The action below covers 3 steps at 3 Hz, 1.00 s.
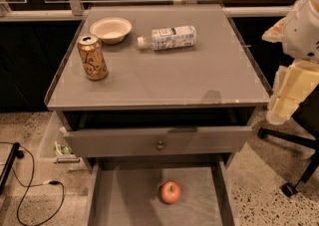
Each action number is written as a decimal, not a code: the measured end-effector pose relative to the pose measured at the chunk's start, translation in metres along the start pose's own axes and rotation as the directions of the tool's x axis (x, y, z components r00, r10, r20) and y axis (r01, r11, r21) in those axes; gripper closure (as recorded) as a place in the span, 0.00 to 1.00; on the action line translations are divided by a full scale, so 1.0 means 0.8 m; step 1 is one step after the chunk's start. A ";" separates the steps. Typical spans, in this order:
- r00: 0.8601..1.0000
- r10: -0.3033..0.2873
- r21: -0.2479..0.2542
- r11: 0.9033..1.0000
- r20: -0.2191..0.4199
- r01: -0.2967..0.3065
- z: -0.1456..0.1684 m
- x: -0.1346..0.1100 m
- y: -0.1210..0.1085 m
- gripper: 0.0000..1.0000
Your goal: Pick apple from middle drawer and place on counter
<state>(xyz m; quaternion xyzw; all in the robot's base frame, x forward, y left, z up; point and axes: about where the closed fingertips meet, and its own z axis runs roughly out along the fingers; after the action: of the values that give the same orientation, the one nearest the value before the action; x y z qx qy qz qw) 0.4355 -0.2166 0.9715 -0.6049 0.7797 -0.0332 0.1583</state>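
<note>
One black cable [30, 197] loops across the speckled floor at the far left. On the counter [199, 80] stand three items. An upright gold can [92, 56] is near the left edge. A shallow cream bowl [110, 28] sits just behind and to the right of the can. A white-labelled bottle [167, 37] lies on its side right of the bowl, its cap pointing left.

Below the counter's front edge, a grey drawer [114, 143] with a small round knob [160, 146] is pulled partly out. Beneath it the middle drawer [117, 200] is drawn further out. The apple [170, 191] rests on this drawer's flat floor, slightly right of centre and apart from both side walls.

At the far right, beyond the counter's right rim, the cream-coloured gripper [289, 93] hangs below the white arm [304, 26]. It is about level with the counter's front corner and well apart from the apple. Nothing is seen in its hold, and it is fully open. Dark chair legs with casters [294, 170] stand on the floor beneath it.
</note>
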 end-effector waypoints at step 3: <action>0.996 -0.075 -0.114 0.990 0.043 0.079 0.187 0.103 0.129 0.00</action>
<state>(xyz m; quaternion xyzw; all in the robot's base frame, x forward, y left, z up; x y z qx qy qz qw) 0.3644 -0.2467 0.7874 -0.6432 0.7532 0.0176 0.1367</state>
